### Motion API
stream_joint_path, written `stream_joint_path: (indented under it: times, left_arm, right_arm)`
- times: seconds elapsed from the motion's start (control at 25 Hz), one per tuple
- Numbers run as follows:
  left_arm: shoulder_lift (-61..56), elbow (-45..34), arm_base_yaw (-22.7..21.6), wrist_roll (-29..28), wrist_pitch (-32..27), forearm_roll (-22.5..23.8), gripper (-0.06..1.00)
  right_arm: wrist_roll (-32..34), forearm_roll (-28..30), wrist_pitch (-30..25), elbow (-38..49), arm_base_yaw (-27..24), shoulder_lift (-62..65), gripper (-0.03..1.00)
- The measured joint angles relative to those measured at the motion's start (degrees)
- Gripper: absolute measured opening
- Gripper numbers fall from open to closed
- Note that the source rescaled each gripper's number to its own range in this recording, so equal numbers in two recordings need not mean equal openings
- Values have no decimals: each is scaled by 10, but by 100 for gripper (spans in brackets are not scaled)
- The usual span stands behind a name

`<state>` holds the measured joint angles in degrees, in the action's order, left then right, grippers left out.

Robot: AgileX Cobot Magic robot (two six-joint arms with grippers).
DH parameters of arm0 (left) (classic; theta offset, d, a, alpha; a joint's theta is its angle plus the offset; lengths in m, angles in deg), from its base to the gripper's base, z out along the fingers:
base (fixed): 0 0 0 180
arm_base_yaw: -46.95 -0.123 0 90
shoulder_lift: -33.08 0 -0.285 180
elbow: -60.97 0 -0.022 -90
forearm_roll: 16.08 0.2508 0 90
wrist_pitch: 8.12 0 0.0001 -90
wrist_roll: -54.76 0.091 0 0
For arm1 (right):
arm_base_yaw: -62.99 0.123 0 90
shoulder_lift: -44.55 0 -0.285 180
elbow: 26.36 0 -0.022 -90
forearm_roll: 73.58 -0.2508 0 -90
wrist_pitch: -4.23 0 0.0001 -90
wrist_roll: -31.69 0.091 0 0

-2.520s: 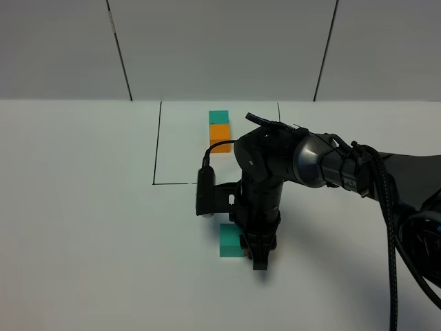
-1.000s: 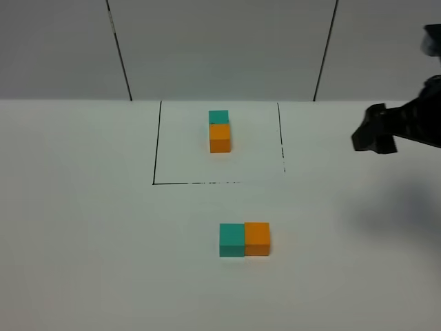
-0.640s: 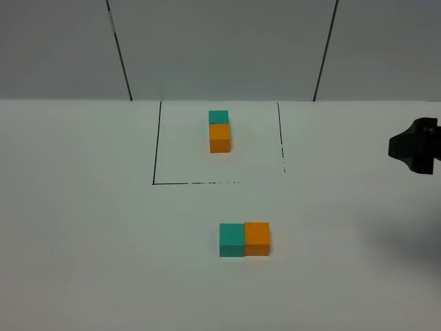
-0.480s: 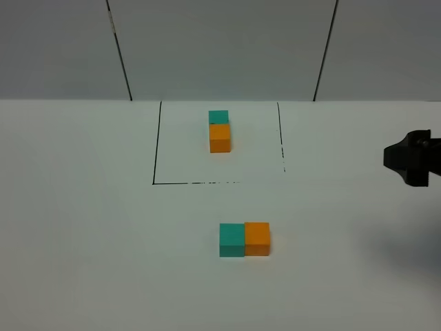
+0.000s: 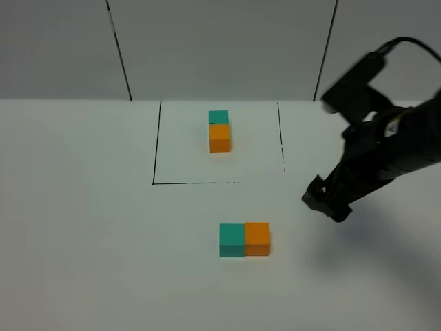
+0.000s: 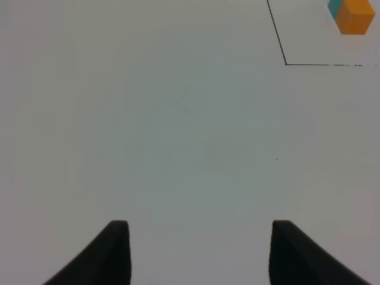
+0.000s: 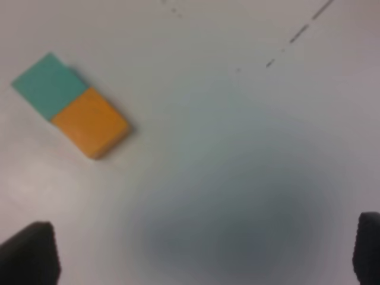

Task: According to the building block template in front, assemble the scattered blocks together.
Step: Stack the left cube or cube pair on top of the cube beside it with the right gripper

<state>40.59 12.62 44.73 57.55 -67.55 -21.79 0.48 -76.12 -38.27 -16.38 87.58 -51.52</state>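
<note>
The building block template sits inside a black outlined rectangle [image 5: 157, 145] at the back: a teal cube [image 5: 218, 116] joined to an orange cube [image 5: 220, 138]. It also shows in the left wrist view as an orange cube [image 6: 354, 15] with a teal edge [image 6: 335, 7]. The scattered blocks lie in front, a teal cube [image 5: 232, 239] touching an orange cube [image 5: 257, 238]; both show in the right wrist view [image 7: 47, 86] [image 7: 92, 122]. My right gripper [image 5: 326, 203] [image 7: 199, 252] hangs open and empty to the right of them. My left gripper [image 6: 199, 252] is open and empty over bare table.
The white table [image 5: 83, 227] meets a grey panelled wall [image 5: 220, 48] at the back. The right arm [image 5: 386, 145] reaches in from the right edge. The left arm is out of the exterior view.
The right arm left the joined blocks and drew off to the right edge. It has now swung back in and down, towards the blocks' right side. The blocks have not moved.
</note>
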Motion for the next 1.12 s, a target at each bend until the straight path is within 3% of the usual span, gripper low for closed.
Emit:
stream_joint_path:
  times: [0.2, 0.48, 0.84, 1.12]
  left_arm:
    - [0, 0, 0, 0, 0, 0, 14]
    - [0, 0, 0, 0, 0, 0, 14]
    - [0, 0, 0, 0, 0, 0, 14]
    - [0, 0, 0, 0, 0, 0, 14]
  right_arm:
    - [-92, 76, -63, -82, 70, -137, 100]
    - [-132, 160, -58, -104, 136, -248, 100]
    - [-223, 92, -35, -165, 146, -293, 100]
    - [-242, 77, -34, -197, 146, -337, 100]
